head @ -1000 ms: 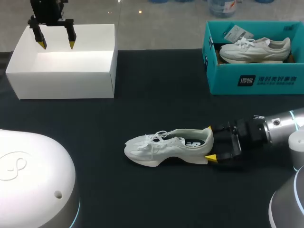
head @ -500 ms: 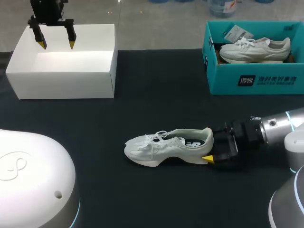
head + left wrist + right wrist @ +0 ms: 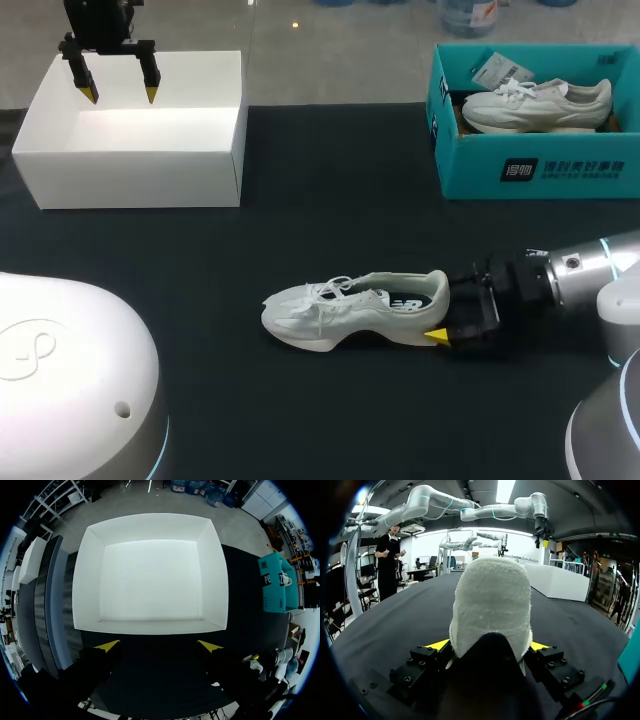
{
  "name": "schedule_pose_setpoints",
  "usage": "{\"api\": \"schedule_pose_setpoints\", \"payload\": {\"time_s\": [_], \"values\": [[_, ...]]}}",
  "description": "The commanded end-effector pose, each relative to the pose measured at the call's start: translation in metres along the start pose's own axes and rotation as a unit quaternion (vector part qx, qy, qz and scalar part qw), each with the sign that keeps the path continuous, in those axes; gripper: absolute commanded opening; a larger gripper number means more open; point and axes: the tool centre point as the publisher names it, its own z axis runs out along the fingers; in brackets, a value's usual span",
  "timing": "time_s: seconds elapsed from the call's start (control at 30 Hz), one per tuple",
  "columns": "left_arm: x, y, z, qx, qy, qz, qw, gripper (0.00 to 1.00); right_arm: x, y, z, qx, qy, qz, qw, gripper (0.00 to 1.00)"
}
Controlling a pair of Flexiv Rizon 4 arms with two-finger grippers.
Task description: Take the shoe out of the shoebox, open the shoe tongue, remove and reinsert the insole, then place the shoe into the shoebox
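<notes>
Now the right gripper [image 3: 440, 305] clasps the shoe [image 3: 340, 310] by its heel.
It has slid forward; left gripper [image 3: 119, 95] hangs wide at eleven o'clock.

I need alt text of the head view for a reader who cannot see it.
A white lace-up sneaker stands on the black table, its heel gripped by the right arm's hand. The left arm's open hand hangs above an empty white cardboard box; a teal shoebox holds a second white sneaker.
</notes>
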Motion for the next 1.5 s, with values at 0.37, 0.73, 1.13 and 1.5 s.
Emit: {"api": "schedule_pose_setpoints", "payload": {"time_s": [0.37,0.73,1.13,1.5], "values": [[0.0,-0.001,0.0,-0.001,0.0,0.0,1.0,1.0,0.001,-0.003,0.005,-0.002,-0.001,0.008,1.0,0.0],[0.014,0.024,-0.009,0.011,-0.007,-0.014,1.0,1.0,0.001,-0.003,0.005,-0.002,-0.001,0.008,1.0,0.0],[0.096,0.143,0.006,-0.017,0.006,0.064,0.998,1.0,0.001,-0.003,0.005,-0.002,-0.001,0.008,1.0,0.0],[0.124,0.183,0.009,-0.021,-0.022,0.091,0.995,1.0,0.001,-0.003,0.005,-0.002,-0.001,0.008,1.0,0.0]]}}
